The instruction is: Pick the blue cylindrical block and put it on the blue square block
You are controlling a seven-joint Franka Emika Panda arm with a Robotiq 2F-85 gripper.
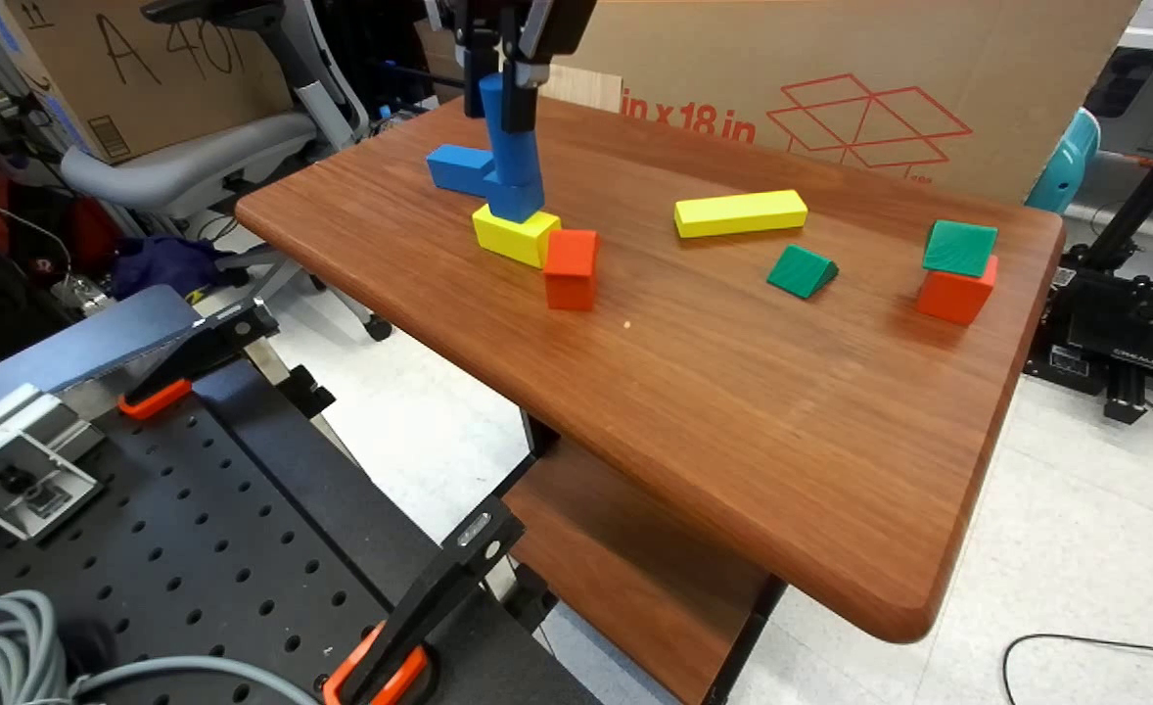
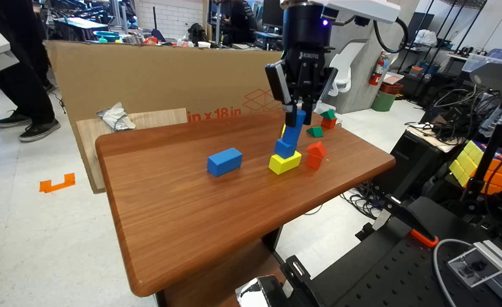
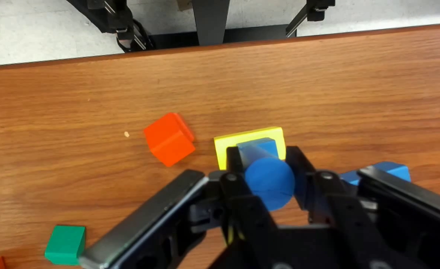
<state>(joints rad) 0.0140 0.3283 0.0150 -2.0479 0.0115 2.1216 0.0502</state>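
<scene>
My tool (image 3: 263, 158) pinches tall blue cylinder (image 1: 514, 152), base right over blue cube (image 2: 282, 149) on yellow block (image 2: 286, 163); can't tell whether touching. Cylinder looks tilted: releasing now may topple it. If I press off-centre, cube could slide off yellow block.

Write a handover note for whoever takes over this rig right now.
Gripper: appears closed around the upper part of the blue cylindrical block.
Placement: it leans, lower end at the top of the blue square block, which sits on a yellow block; flat contact can't be confirmed.
Done: picked and brought to its target.
Left: probably straighten and settle it, then release and back off.
</scene>
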